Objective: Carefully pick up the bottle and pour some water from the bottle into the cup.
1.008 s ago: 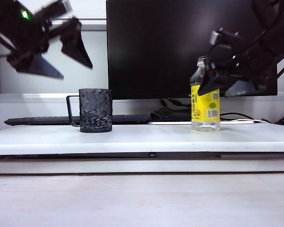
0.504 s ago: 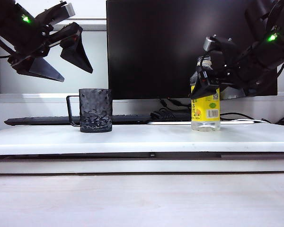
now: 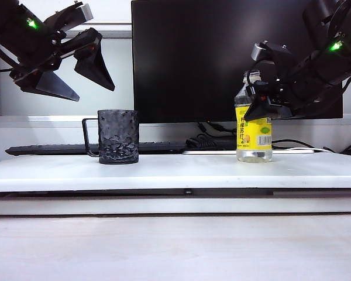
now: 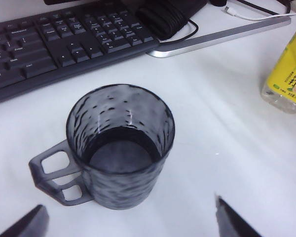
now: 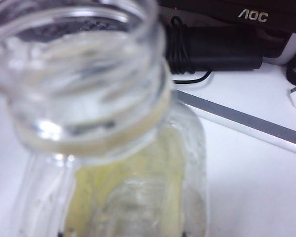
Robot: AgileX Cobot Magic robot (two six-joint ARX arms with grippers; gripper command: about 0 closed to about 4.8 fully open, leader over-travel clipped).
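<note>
On white table (image 3: 175, 170), bottle (image 3: 254, 137) sits within right end effector (image 3: 263, 108).

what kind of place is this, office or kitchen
Most likely an office or lab desk: a large dark monitor stands at the back, a black keyboard with cables lies in front of it, and all rest on a white desktop.

Uncapped yellow-labelled bottle (image 3: 254, 126) upright – well apart from dimpled dark cup (image 3: 117, 136)
</note>
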